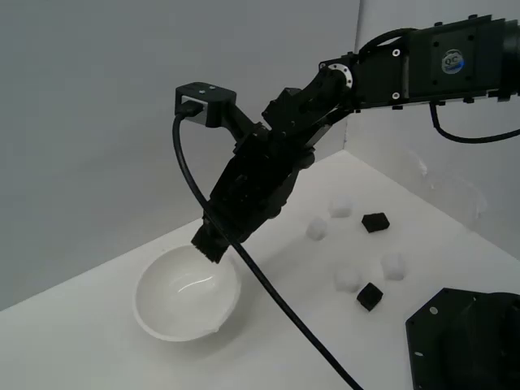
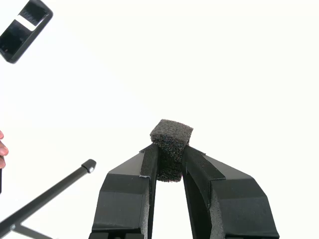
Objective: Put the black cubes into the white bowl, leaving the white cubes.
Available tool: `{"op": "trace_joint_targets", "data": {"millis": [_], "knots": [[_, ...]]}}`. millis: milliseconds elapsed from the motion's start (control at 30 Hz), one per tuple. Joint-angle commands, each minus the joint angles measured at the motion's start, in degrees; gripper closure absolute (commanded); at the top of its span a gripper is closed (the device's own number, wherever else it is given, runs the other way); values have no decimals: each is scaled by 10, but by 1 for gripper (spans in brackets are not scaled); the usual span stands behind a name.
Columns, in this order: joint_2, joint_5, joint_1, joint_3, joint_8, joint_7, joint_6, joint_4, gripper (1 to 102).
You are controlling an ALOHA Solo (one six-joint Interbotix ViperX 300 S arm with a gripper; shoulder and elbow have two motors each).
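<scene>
Wrist view first: small matte black foam cube (image 2: pixel 171 144) pinched between the two black padded fingers (image 2: pixel 149 169), jaws narrowed right onto it, cube poking out past the tips against a washed-out white backdrop. Black rectangular object with a white stripe (image 2: pixel 24 30) sitting in that picture's corner, thin black rod (image 2: pixel 55 186) slanting across, sliver of something pinkish (image 2: pixel 2 149) at the edge, too little showing to name. Over to the exterior view: black robot arm (image 1: pixel 390 73) reaching in from the upper right of the frame, angled steeply down, black gripper (image 1: pixel 210 244) hanging just over the far rim of the wide glossy white round bowl (image 1: pixel 150 313) at lower left of centre. Held cube hard to pick out here, black on black. Bowl interior showing only a bright reflection, nothing dark visible inside. Thick black cable (image 1: pixel 268 292) looping from the wrist camera housing down across the front of the bowl's right side. Right of centre, on the white surface (image 1: pixel 73 349): two more black cubes, one farther back (image 1: pixel 374 222), one nearer (image 1: pixel 369 296), well apart from the bowl. Four soft-edged white cubes scattered among them: (image 1: pixel 341 206), (image 1: pixel 317 230), (image 1: pixel 393 266), (image 1: pixel 347 279), the last just beside the nearer black cube. Black base block (image 1: pixel 467 337) filling the lower right corner.
</scene>
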Motion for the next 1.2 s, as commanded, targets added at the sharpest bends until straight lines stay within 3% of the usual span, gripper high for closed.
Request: {"op": "trace_joint_targets", "data": {"millis": [0,233,300,367,533,600,800,900,1033,1167], "knots": [[-14,-30,-31,-11,1,-12,-17,-27,102],[-52,-40,-44,-46,2,-27,-37,-38,101],[-51,-40,-44,-45,4,-29,-42,-38,95],[-51,-40,-43,-45,4,-33,-47,-38,79],[-57,-40,-41,-52,4,-36,-48,-37,26],[-57,-40,-40,-52,4,-36,-48,-36,14],[-46,-37,-35,-40,4,-28,-48,-35,11],[-23,-31,-9,-18,5,-5,-45,-28,11],[25,-3,69,30,13,26,-31,1,11],[76,34,170,82,36,40,-13,37,11]]}}
